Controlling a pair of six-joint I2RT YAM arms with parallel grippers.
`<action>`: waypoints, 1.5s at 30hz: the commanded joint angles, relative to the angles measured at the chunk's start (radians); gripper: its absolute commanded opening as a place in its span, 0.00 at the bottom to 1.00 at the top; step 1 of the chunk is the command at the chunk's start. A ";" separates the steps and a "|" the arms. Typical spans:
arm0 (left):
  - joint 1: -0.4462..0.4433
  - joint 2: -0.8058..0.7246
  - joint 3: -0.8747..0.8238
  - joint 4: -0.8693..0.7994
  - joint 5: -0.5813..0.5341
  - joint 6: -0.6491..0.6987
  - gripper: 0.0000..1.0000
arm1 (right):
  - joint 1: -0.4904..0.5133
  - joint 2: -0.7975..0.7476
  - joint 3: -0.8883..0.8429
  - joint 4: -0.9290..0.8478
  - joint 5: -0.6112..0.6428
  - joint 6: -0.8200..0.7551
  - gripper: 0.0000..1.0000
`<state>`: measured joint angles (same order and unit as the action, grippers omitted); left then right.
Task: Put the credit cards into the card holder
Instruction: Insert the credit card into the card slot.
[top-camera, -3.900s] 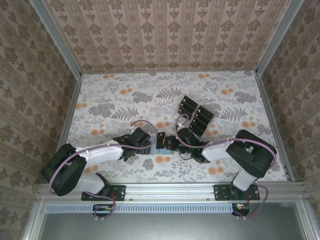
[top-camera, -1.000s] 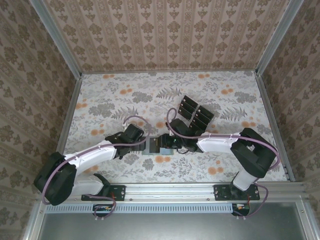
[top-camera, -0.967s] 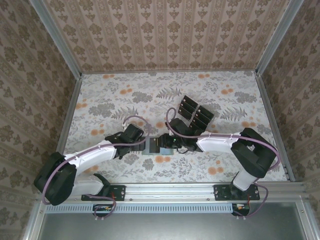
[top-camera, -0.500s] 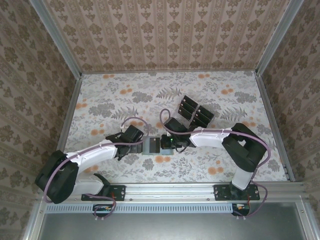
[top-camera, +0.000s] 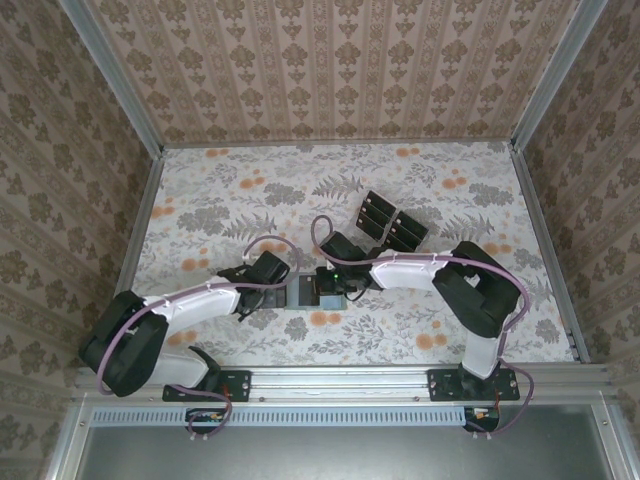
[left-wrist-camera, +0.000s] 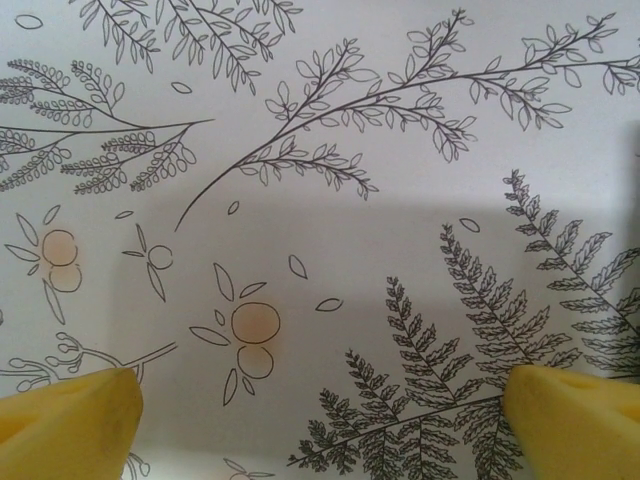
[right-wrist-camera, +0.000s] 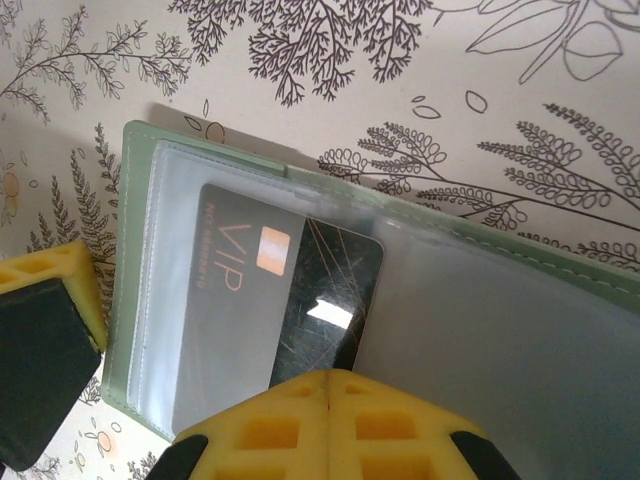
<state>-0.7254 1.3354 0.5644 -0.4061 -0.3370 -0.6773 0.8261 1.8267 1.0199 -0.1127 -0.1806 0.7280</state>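
**One card part-way in the holder, the rest waiting just beyond**

One card holder (top-camera: 301, 292) lies open on the floral table (top-camera: 220, 200), near the middle, between the two grippers. In the right wrist view its pale inner face (right-wrist-camera: 520, 330) carries a clear pocket, and one black card (right-wrist-camera: 240, 300) marked "VIP" sits partly under that pocket, with its right end uncovered.

The right gripper (right-wrist-camera: 330, 400) has its two yellow fingertips pressed together with nothing between them, and the tips sit over the near edge of that card. The left gripper (left-wrist-camera: 320, 410) is just left of the holder. Its two fingers (left-wrist-camera: 70, 420) are spread wide over bare cloth and hold nothing.

The remaining credit cards (top-camera: 392, 226) lie in one tight black cluster just beyond the holder, a little to its right. They are too small to count singly.
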 joint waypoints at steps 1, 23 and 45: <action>-0.004 0.024 -0.006 0.003 0.015 -0.012 0.99 | 0.014 0.034 0.035 -0.020 -0.014 -0.018 0.05; -0.026 -0.045 -0.006 -0.043 -0.033 -0.045 0.99 | 0.034 0.015 0.081 0.009 -0.051 0.010 0.04; -0.017 0.035 0.005 -0.051 -0.076 -0.088 1.00 | 0.026 0.040 0.052 -0.068 0.050 -0.036 0.02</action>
<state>-0.7456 1.3388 0.5663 -0.4385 -0.3931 -0.7475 0.8555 1.8400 1.0779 -0.1452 -0.1574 0.7090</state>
